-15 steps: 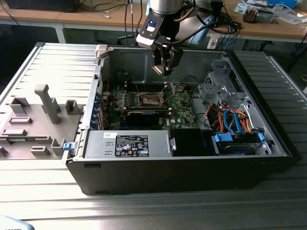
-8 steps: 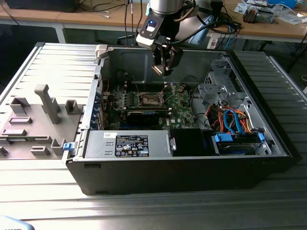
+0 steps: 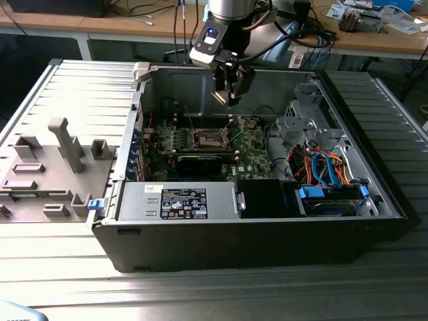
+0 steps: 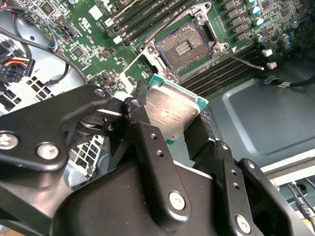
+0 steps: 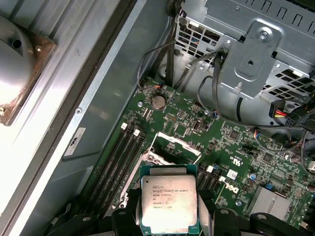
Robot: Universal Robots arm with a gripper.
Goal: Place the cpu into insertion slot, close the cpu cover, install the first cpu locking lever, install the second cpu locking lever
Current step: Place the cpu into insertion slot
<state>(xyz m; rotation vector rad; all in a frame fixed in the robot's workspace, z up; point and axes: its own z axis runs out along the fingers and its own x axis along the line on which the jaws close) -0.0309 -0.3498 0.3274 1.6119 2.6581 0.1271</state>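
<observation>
Computer case (image 3: 267, 241) on table (image 3: 200, 297), motherboard (image 3: 257, 144) on its floor toward the far side, insertion slot (image 3: 208, 139) mid-board, power supply (image 3: 177, 200) at the near wall, cable bundle (image 3: 321, 167) at the exterior view's right, cpu (image 5: 170, 202) in gripper (image 3: 226, 100) above the board.

Glare washed out the case edge (image 5: 29, 187) beside the jaws; the cpu (image 5: 170, 204) between them caught soft, even light.
</observation>
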